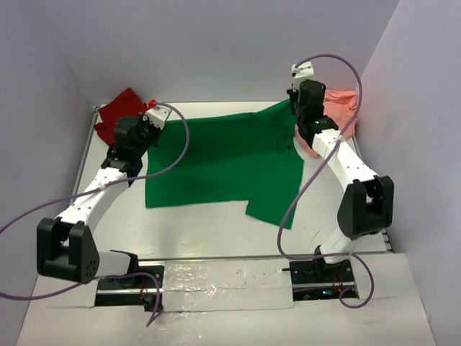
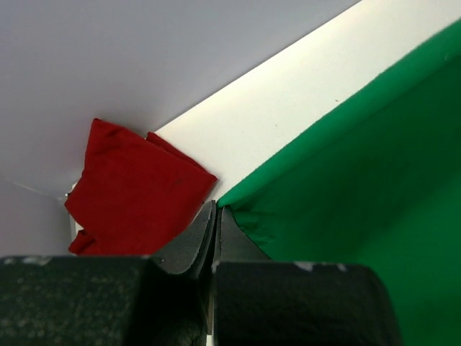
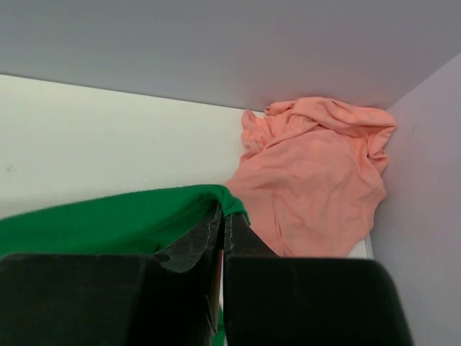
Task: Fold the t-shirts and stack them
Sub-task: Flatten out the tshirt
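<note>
**Green shirt pinched at both upper corners**

Your left claw [image 2: 216,210] is pressed together on a corner of the green t-shirt [image 1: 223,162], with the cloth nipped right at the fingertips, at the upper left of the spread in the top view. Your right claw [image 3: 222,210] is pinching the green edge at the upper right corner. Between them the shirt stretches across the middle of the table [image 1: 216,241], with its lower edge lying flat and one part reaching further down at the lower right. The dark red t-shirt [image 2: 137,187] sits bunched in the upper left corner, just beside your left claw. The salmon pink t-shirt [image 3: 317,173] lies crumpled in the upper right corner against the wall, just beside your right claw.
</note>
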Tool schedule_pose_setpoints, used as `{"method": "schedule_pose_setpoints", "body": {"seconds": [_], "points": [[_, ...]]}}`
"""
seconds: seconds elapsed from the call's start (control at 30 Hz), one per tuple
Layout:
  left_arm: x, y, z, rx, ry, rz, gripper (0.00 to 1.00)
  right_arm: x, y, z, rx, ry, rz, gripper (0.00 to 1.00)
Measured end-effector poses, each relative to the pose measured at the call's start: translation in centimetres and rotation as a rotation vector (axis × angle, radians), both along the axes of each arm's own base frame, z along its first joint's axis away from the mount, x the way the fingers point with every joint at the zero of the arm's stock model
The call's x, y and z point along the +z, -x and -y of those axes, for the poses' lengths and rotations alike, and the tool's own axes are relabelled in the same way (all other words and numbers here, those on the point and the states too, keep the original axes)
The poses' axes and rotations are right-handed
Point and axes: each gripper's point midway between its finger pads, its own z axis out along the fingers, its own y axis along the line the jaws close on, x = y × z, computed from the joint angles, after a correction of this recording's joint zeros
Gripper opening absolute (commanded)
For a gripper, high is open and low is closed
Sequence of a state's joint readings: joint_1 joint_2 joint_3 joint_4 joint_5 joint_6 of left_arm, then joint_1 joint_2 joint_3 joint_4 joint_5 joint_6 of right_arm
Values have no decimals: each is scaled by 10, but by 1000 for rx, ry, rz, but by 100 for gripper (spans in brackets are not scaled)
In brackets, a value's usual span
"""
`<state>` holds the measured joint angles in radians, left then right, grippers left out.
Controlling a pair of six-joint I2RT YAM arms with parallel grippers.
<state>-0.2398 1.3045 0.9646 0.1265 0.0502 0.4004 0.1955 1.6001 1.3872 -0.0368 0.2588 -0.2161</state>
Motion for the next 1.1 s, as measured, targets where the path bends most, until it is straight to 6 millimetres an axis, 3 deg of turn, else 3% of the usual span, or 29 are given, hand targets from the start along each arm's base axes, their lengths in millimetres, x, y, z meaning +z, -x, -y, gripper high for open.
{"method": "schedule_pose_setpoints", "body": {"seconds": [0.33,0.47,0.7,0.93,1.1], "points": [[-57,-37,5,-15,0,-41,0,-64,-33,-3,-11,37,-76,0],[-67,-44,4,-10,-2,-44,0,-79,-40,-4,-12,46,-100,0],[-72,-67,-3,27,4,19,0,-77,-68,-5,-35,51,-56,0],[-102,-110,-13,128,3,61,0,-77,-108,-11,-54,29,-3,0],[-101,-148,-15,177,9,117,0,-76,-127,-17,-57,10,24,0]]}}
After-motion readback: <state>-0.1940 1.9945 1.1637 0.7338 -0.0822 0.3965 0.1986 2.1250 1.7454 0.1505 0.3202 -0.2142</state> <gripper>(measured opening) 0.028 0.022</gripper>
